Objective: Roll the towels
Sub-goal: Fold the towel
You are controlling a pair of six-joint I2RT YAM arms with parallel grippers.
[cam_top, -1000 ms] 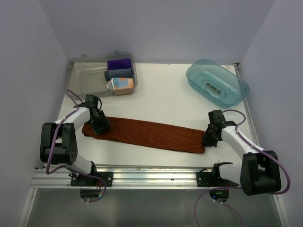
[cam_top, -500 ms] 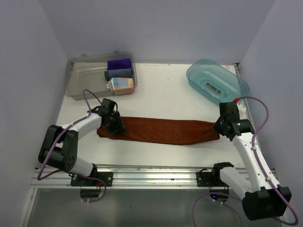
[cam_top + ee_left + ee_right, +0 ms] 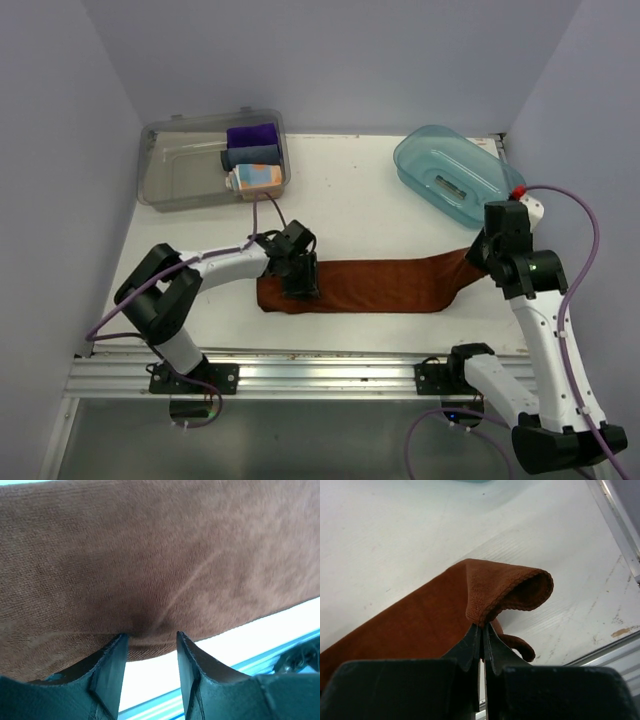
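Now the rust-brown towel lies stretched across the counter. Its lifted right end is clamped in the right pincer. The left pincer stands half-spread, tips pressing the towel's left end.

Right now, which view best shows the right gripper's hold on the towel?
Right wrist: right gripper shut on a raised edge of the rust-brown towel. Top external shows that end lifted, grip hidden. Left wrist: only its other end.

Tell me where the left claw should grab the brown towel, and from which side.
Probably the free left end of the brown towel, at its edge, coming down from above: it lies flat on the table there, and the right claw pinches the lifted right end.
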